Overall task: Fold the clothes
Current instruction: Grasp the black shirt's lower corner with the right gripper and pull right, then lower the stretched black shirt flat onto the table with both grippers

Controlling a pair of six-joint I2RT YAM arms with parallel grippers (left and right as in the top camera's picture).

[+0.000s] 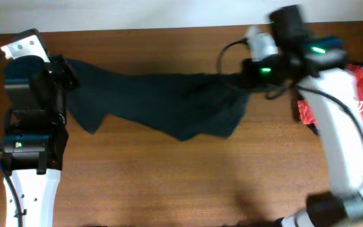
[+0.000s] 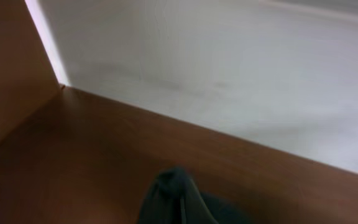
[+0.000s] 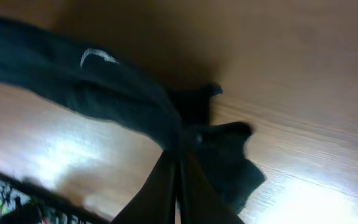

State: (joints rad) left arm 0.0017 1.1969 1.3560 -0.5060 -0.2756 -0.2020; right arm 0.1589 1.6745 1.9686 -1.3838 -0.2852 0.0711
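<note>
The black T-shirt (image 1: 162,101) hangs stretched left-to-right, its ends pinched by the left claw (image 1: 65,68) and right claw (image 3: 180,149).

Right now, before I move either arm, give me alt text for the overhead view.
A black T-shirt is stretched across the wooden table between two robot arms, the left gripper shut on one end and the right gripper on the other. A red shirt with white lettering lies at the right edge.
</note>
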